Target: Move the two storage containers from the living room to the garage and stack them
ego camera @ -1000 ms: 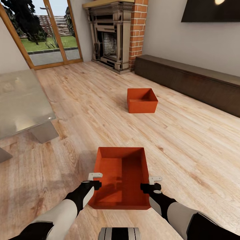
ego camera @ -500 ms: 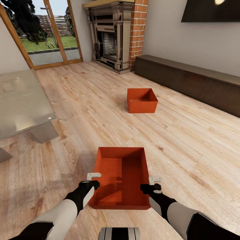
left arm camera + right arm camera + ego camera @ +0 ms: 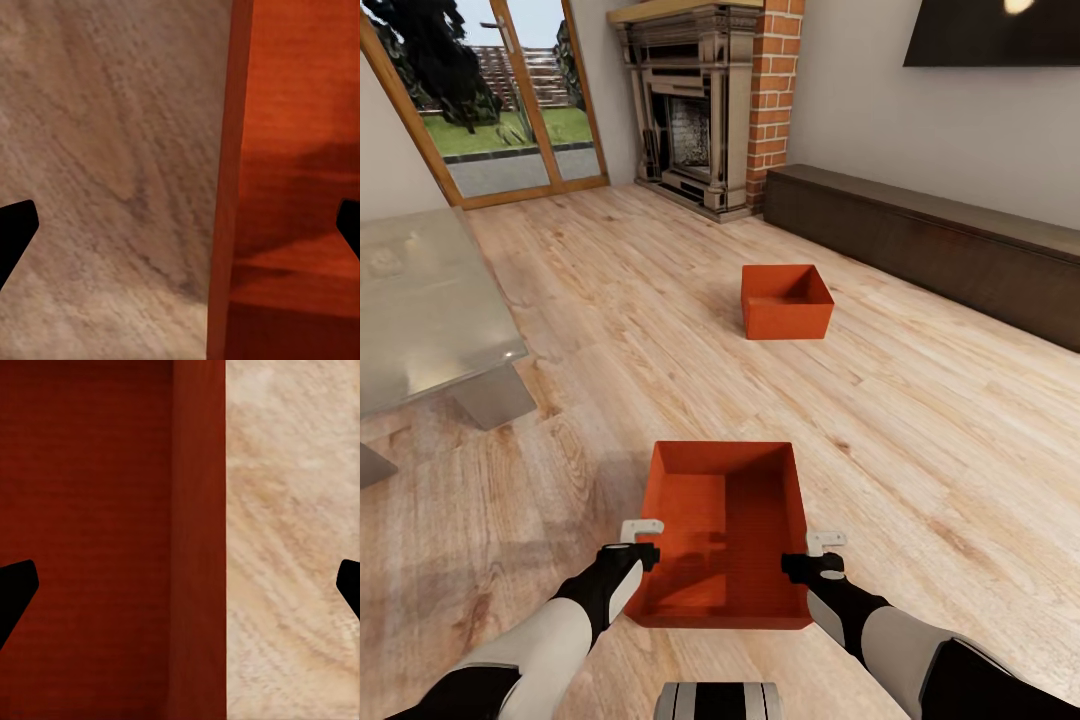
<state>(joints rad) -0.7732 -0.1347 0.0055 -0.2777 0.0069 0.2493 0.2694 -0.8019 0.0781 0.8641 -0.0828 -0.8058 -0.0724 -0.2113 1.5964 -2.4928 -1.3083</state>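
Two orange-red storage containers stand on the living room's light wood plank floor. The near container [image 3: 725,530] lies just in front of me, the far one [image 3: 787,300] sits further off toward the dark cabinet. My left gripper [image 3: 647,552] is at the near container's left wall [image 3: 225,187], open, its fingertips [image 3: 15,232] wide apart on either side of that wall. At the right wall [image 3: 199,510] my right gripper [image 3: 806,560] is likewise open, one fingertip [image 3: 15,592] inside the bin and one outside. Neither pad touches the walls.
A glass-topped table [image 3: 420,310] stands at the left. A long dark low cabinet [image 3: 920,240] runs along the right wall under a black TV [image 3: 990,30]. The brick fireplace [image 3: 690,110] and wood-framed glass doors [image 3: 510,100] are at the back. Open plank floor lies between the containers.
My left gripper has edged slightly to the left at the container's wall. The right gripper and both containers have stayed put.
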